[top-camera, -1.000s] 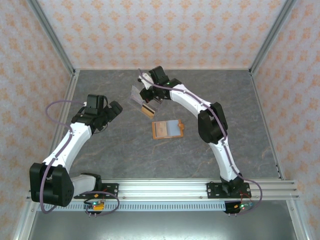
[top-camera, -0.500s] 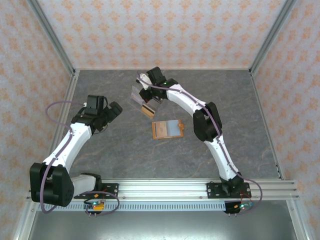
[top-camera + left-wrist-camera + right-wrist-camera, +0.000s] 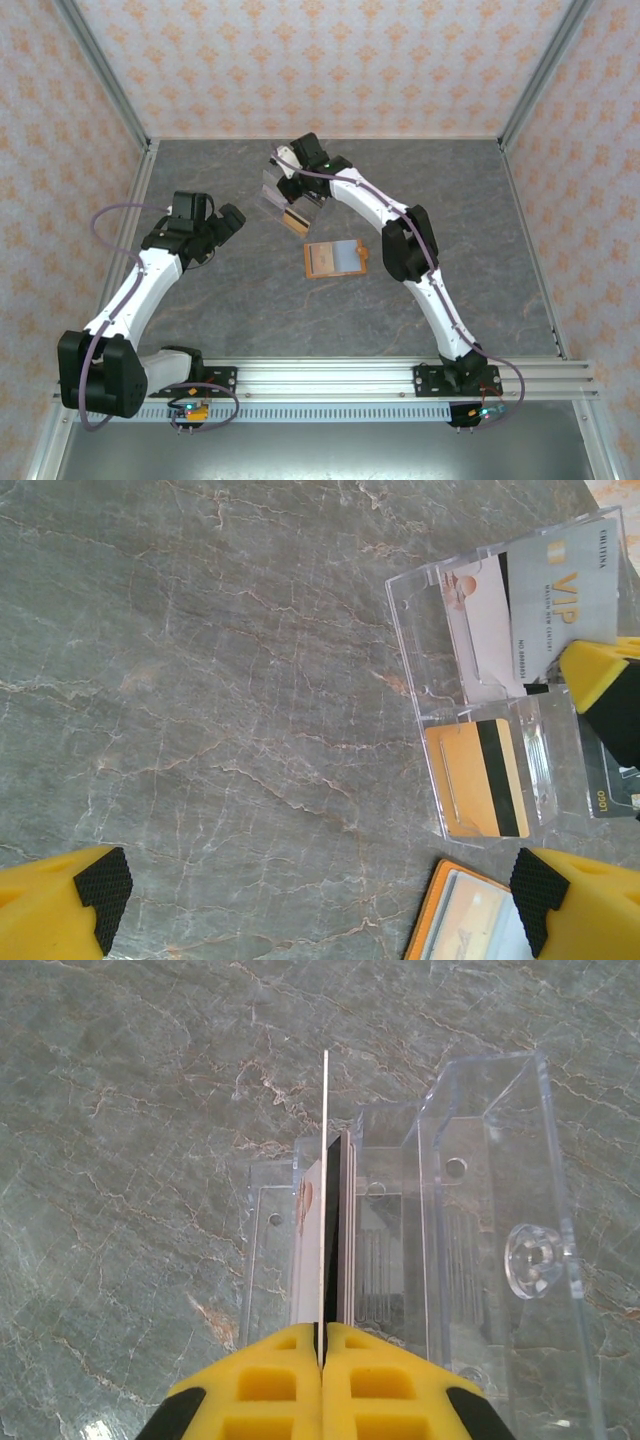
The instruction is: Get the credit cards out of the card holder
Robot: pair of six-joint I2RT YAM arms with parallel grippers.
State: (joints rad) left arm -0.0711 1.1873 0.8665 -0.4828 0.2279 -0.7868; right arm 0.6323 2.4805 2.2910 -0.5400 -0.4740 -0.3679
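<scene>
Since a second ago the right arm has drawn its elbow in and carried its wrist slightly left and far, while the left arm has kept its place.

At the left, the left jaws are spread wide with nothing between them, above bare tabletop and well apart from the cards. Next comes the clear plastic piece, lying open. Over it, the right jaws are pressed together on the pale grey-white card, which stands upright and edge-on, its long axis running straight out from the jaws toward the far side. A dark layer lies against it; whether that is a second card I cannot tell. The tan card with its dark stripe lies flat at the near end of the clear piece; in it or under it is unclear.

Further right and nearer, the card holder lies open and flat, long axis left to right, something pale showing in its pocket. It lies near and right of the right jaws, and the right arm is the closer one, so the return reach is likely down-right from here.
</scene>
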